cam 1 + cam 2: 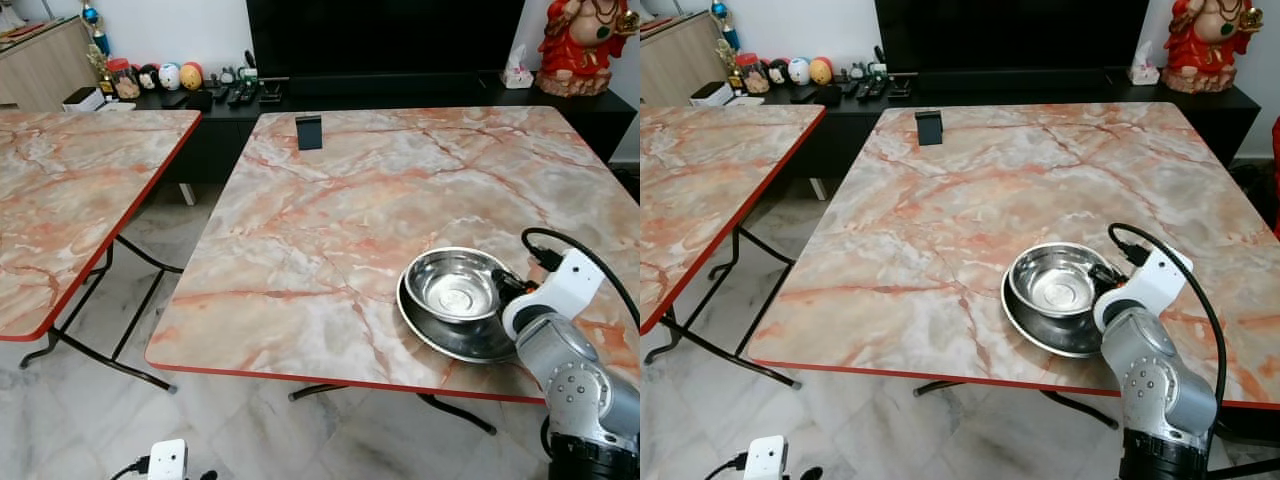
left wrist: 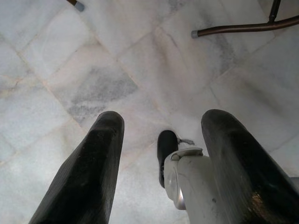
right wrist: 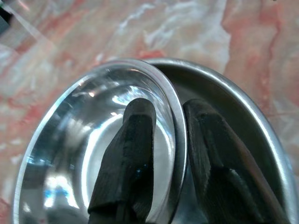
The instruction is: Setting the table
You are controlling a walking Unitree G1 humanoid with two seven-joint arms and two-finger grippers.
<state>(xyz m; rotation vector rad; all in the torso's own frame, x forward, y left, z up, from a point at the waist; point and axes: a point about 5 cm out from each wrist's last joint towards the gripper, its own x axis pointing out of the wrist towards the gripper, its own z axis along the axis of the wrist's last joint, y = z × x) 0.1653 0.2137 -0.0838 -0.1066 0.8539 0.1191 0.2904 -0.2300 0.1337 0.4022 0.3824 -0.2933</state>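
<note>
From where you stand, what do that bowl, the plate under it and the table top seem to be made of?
The bowl looks like polished steel: mirror-bright, with sharp reflections inside. The right gripper pinches its rim. The plate beneath looks like the same metal, shiny though a little duller. The table top shows pink marble veining, but its thin red edge suggests a printed laminate rather than stone; I can't be sure.

Shiny metal bowl (image 1: 455,285) and plate (image 1: 470,340); glossy marble-patterned table (image 1: 330,220).

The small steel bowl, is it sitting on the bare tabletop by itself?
No, the small steel bowl sits inside a wider steel dish, with the right gripper pinching its rim.
</note>
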